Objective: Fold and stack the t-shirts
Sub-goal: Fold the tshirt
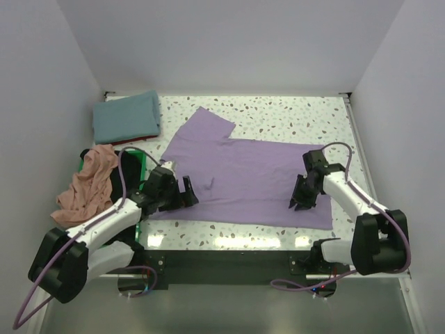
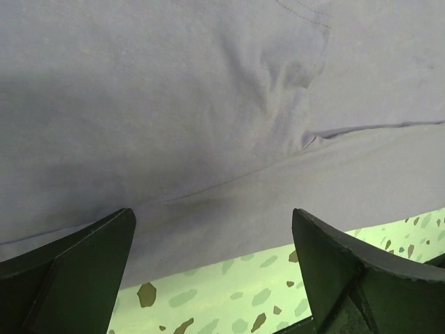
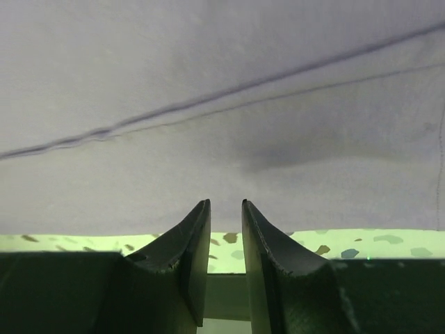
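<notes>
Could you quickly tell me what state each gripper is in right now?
Left gripper: wide open, holding nothing.
Right gripper: barely open, holding nothing.

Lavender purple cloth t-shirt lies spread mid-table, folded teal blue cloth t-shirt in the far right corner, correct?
No: top external view shows the teal blue cloth t-shirt in the far left corner. The lavender purple cloth t-shirt is spread mid-table.

Left fingers wide, right fingers barely parted

Top camera, high at the near side, looks down over the whole counter; both wrist cameras skim low and close, all three sharing the lavender t-shirt.
</notes>
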Controlling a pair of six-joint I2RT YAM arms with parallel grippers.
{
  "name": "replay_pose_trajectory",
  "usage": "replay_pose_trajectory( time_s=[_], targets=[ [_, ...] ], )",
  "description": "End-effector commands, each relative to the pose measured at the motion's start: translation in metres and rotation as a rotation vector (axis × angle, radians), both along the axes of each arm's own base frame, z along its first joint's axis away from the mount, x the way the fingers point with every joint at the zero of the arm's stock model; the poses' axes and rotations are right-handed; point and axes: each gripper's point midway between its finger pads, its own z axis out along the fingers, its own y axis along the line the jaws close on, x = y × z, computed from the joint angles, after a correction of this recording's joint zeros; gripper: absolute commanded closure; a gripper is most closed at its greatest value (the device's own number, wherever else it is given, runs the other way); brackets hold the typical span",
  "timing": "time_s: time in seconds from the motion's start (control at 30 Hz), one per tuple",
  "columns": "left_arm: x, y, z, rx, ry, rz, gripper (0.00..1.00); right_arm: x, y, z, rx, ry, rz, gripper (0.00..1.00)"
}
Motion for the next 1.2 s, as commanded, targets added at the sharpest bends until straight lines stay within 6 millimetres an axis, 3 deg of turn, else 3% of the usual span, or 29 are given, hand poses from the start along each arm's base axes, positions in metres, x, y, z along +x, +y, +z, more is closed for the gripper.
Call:
replay_pose_trajectory(
  time_s=[0.0,0.2,0.3,0.47,0.63,0.87,1.17],
  targets=[
    [0.017,-0.002,0.030,0.026,-0.056,-0.007,0.00,0.033,0.006,0.038,0.014,-0.124,0.030,0.71],
    [0.057,-0.025,0.044,0.034,-0.108,-0.075,0.00,0.063,0.017,0.040,0.055,-0.177,0.063,0.70],
    [0.069,-0.034,0.039,0.025,-0.122,-0.100,0.00,0.068,0.019,0.028,0.053,-0.161,0.069,0.70],
    [0.072,-0.028,0.012,0.090,-0.103,-0.108,0.00,0.058,0.018,0.002,0.049,-0.105,0.075,0.70],
    [0.055,-0.018,-0.014,0.114,-0.051,-0.100,0.00,0.045,0.013,-0.021,0.025,-0.060,0.069,0.70],
    [0.030,-0.004,-0.030,0.110,-0.010,-0.059,0.00,0.017,0.002,-0.042,-0.027,0.025,0.026,0.70],
    [-0.011,0.004,-0.044,0.048,0.053,-0.031,0.00,-0.015,-0.011,-0.040,-0.082,0.084,-0.038,0.70]
  ],
)
